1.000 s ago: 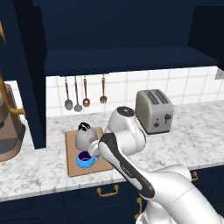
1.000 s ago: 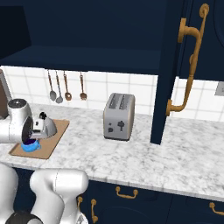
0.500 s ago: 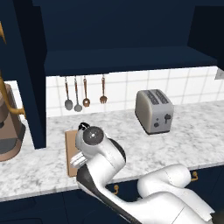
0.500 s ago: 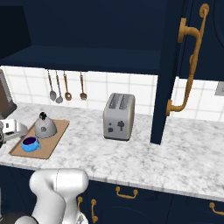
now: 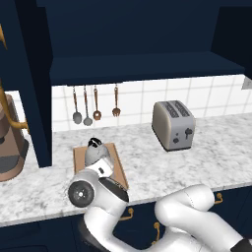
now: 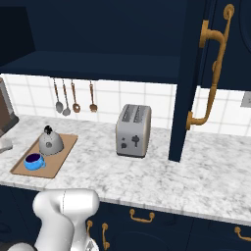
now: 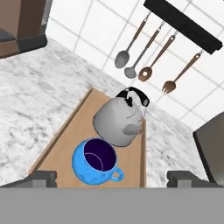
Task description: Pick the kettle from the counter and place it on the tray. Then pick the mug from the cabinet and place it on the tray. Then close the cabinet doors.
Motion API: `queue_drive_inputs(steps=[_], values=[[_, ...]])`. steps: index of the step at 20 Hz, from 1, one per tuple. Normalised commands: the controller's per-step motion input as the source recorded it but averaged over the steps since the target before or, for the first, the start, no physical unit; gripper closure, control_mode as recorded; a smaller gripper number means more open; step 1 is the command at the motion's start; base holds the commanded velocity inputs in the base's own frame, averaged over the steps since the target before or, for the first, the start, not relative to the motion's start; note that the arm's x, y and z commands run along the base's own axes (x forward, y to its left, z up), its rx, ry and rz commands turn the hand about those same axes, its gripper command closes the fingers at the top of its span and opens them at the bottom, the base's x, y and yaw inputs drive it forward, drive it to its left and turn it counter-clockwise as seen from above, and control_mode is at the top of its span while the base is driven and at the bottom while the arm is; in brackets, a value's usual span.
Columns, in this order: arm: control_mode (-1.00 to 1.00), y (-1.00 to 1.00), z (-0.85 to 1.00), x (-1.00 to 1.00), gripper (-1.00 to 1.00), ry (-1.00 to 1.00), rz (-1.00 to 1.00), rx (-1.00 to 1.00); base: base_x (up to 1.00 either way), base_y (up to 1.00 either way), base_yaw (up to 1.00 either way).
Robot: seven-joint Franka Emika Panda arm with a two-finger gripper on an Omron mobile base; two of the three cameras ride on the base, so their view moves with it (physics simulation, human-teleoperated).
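The grey kettle (image 7: pixel 119 120) and the blue mug (image 7: pixel 95 162) stand side by side on the wooden tray (image 7: pixel 61 140), the mug nearer to me. My gripper (image 7: pixel 113 178) is open and empty, drawn back from the tray, with its fingertips (image 7: pixel 41 178) wide apart. From the right, the kettle (image 6: pixel 50 142), the mug (image 6: pixel 33 161) and the tray (image 6: pixel 66 149) sit at the counter's (image 6: pixel 162 176) left end. My wrist hides the mug in the left base view, where the kettle (image 5: pixel 94 150) peeks above it. The cabinet (image 5: pixel 138 39) is open, with both cabinet doors (image 5: pixel 32 98) (image 6: pixel 193 73) swung out.
A silver toaster (image 6: pixel 133 130) stands right of the tray. Several utensils (image 7: pixel 144 57) hang on the tiled wall behind it. A brown coffee machine (image 5: pixel 10 152) sits at the far left. The right door's gold handle (image 6: pixel 213 63) juts out over the counter.
My hand has pulled back from over the mug on the tray toward the left and front. The elbow has dropped low before the counter. Kettle and mug have stayed put.
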Motion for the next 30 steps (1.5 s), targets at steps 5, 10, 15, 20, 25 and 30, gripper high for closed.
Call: queue_drive_inputs(steps=[5, 10, 15, 20, 25, 30], values=[[-1.0, 0.63, 0.22, -0.18, 1.0, -0.13, -0.04, -0.17, 0.0, 0.0, 0.0], [-1.0, 0.19, 0.02, -0.02, 1.0, -0.02, -0.01, -0.14, 0.0, 0.0, 0.0], [-1.0, 0.31, 0.01, -0.07, 1.0, -0.3, 0.0, -0.33, 0.0, 0.0, 0.0], [-1.0, 0.39, 0.18, -0.1, 1.0, -0.3, 0.0, -0.35, 0.0, 0.0, 0.0], [-1.0, 0.57, 0.52, -0.02, 1.0, -0.13, -0.01, -0.18, 0.0, 0.0, 0.0], [-1.0, 0.63, 0.19, 0.0, 1.0, -0.19, -0.02, -0.29, 0.0, 0.0, 0.0]])
